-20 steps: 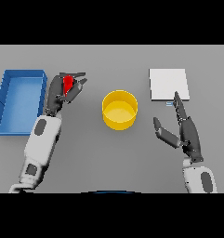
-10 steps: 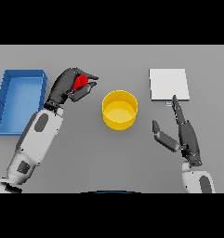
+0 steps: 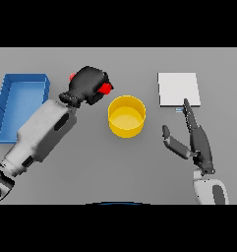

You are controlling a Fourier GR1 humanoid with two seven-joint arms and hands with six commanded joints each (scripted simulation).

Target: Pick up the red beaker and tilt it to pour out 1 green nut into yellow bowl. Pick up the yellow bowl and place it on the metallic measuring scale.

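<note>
My left hand (image 3: pixel 88 85) is shut on the red beaker (image 3: pixel 106 88), which shows only as small red patches past the dark fingers. It hangs above the table just left of the yellow bowl (image 3: pixel 126 115). The bowl stands at the table's middle; I see no nut in it. The metallic measuring scale (image 3: pixel 178 89) lies flat at the back right. My right hand (image 3: pixel 194 140) is open, fingers straight, between the bowl and the scale's near edge, touching neither.
A blue tray (image 3: pixel 21 106) lies at the far left, beside my left forearm (image 3: pixel 44 133).
My left hand has carried the red beaker to the right, from beside the blue tray to close by the yellow bowl. The right hand has barely moved.
</note>
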